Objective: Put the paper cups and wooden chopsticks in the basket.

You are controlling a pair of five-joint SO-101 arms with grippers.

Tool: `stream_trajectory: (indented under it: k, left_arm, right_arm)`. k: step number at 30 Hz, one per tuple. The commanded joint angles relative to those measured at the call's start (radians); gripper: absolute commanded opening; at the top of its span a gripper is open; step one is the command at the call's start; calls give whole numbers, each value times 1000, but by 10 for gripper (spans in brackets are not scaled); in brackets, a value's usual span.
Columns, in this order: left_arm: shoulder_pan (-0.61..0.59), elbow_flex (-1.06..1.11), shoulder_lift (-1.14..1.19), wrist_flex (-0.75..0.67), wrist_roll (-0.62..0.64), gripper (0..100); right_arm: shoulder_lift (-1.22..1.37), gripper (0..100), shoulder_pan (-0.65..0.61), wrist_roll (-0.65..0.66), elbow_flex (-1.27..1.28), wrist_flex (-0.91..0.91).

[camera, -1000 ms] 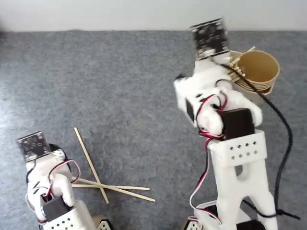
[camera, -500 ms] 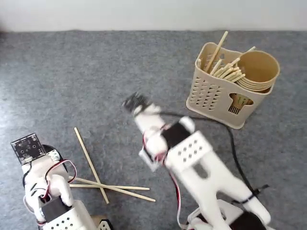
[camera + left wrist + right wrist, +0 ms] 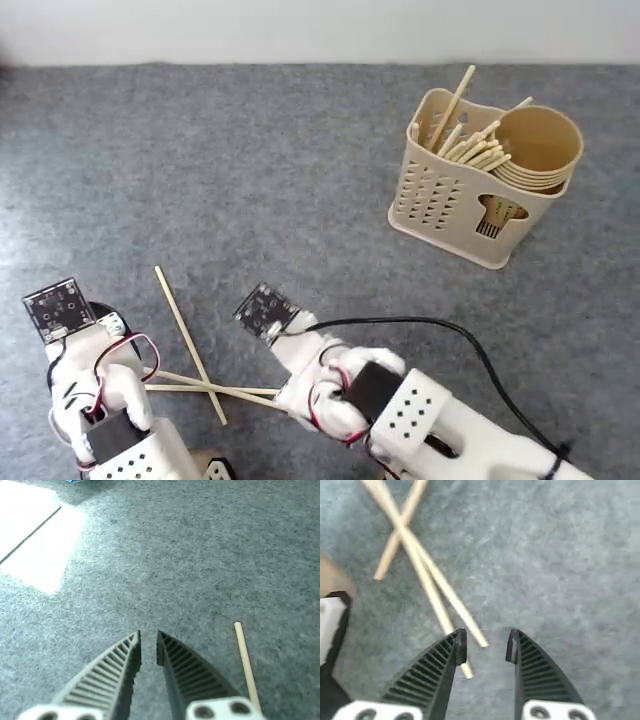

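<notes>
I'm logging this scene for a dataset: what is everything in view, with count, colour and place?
basket: one, beige, perforated, far right of the table.
paper cups: one nested stack, tan, in the basket's right compartment; exact count unclear.
chopsticks in the basket: several, light wood, leaning in the left compartment.
loose chopsticks: three, light wood, crossed on the carpet near the front, between the two arms.
carpet: one, grey, covering the table.
cable: one, black, trailing from the right arm.
left gripper: one, grey jaws slightly parted, empty, above bare carpet beside one chopstick's end.
right gripper: one, grey jaws open, empty, just over the loose chopsticks' ends.
</notes>
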Motion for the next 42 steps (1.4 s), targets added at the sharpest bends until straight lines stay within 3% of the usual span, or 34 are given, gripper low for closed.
stream_trajectory:
  k: [1,15,21,31,42]
  left_arm:
    - [-6,-8,0,-21,-6,55]
    - [-6,-8,2,-21,-6,55]
    - [-6,-8,2,-21,-6,55]
    - [-6,-8,2,-21,-8,55]
    - [-6,-8,2,-21,-8,55]
  right_arm:
    - [35,144,-76,-60,-9,-30]
    - [395,144,-174,-69,-12,-315]
    - [443,144,-159,-63,-66,-305]
    - [437,144,22,46,-66,-306]
    - [446,144,-15,48,-66,-308]
